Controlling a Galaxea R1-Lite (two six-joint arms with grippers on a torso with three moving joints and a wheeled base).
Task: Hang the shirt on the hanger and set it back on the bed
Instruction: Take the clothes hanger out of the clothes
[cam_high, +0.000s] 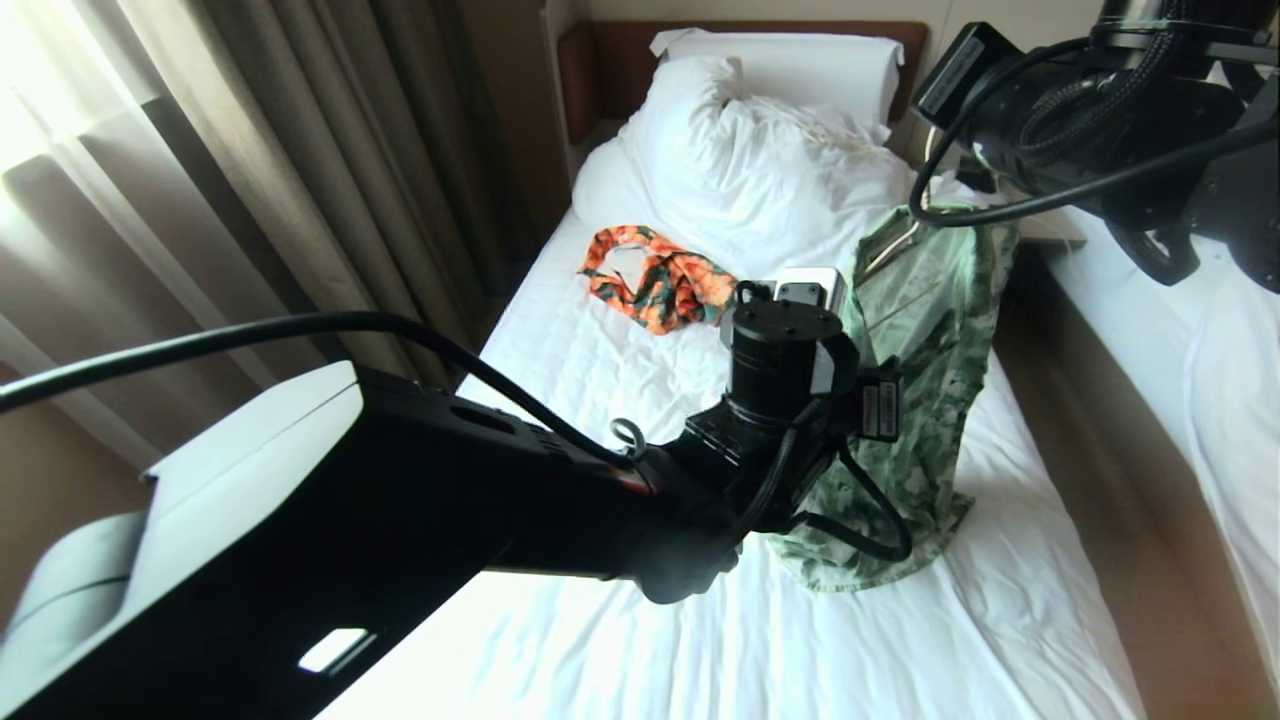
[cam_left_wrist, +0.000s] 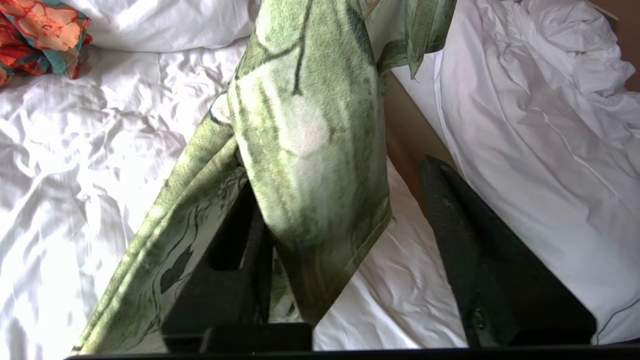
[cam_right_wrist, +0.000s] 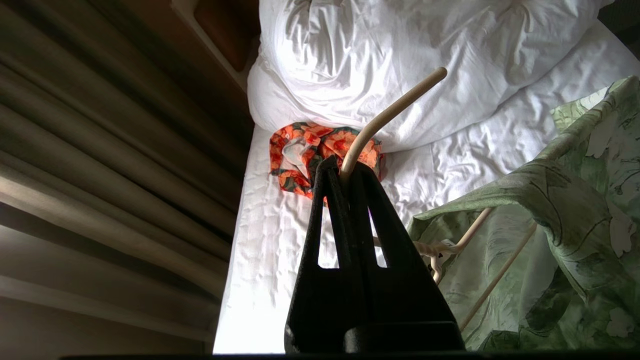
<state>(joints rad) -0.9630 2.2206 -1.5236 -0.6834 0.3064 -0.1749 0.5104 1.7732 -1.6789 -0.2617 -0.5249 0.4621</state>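
Above the bed (cam_high: 640, 620), R side of the sheet: shirt (cam_high: 925, 400) hangs from the hanger (cam_right_wrist: 395, 110), long axis running from the raised collar end near the right gripper (cam_right_wrist: 345, 167) down and toward the foot of the bed. Lower hem lies bunched on the sheet; top end is off the sheet. Hanger hook points up and away from the gripper, toward the duvet (cam_high: 760, 160); its wire arms slant down into the shirt's neck and are partly covered by cloth.

Right gripper: fingers pressed together, pinching the hanger partway along the curve of the hook. It sits high at the far R side of the bed, w/ the arm entering from the upper R in the head view.

Left gripper (cam_left_wrist: 345, 240): 2 fingers spread apart, pointing toward the shirt. A hanging fold of shirt cloth lies between them, draped over and touching 1 finger (cam_left_wrist: 235, 270); the other finger (cam_left_wrist: 480, 250) stands clear of the cloth. No pinch on the cloth visible. Left arm reaches across the mid bed from the L.

Orange patterned garment (cam_high: 660, 280) lies crumpled on the sheet near the duvet, well apart from the shirt. Pillow (cam_high: 790, 60) at the brown headboard (cam_high: 610, 70). Curtains (cam_high: 250, 180) along the L side; a 2nd white bed (cam_high: 1200, 400) across the aisle on the R.
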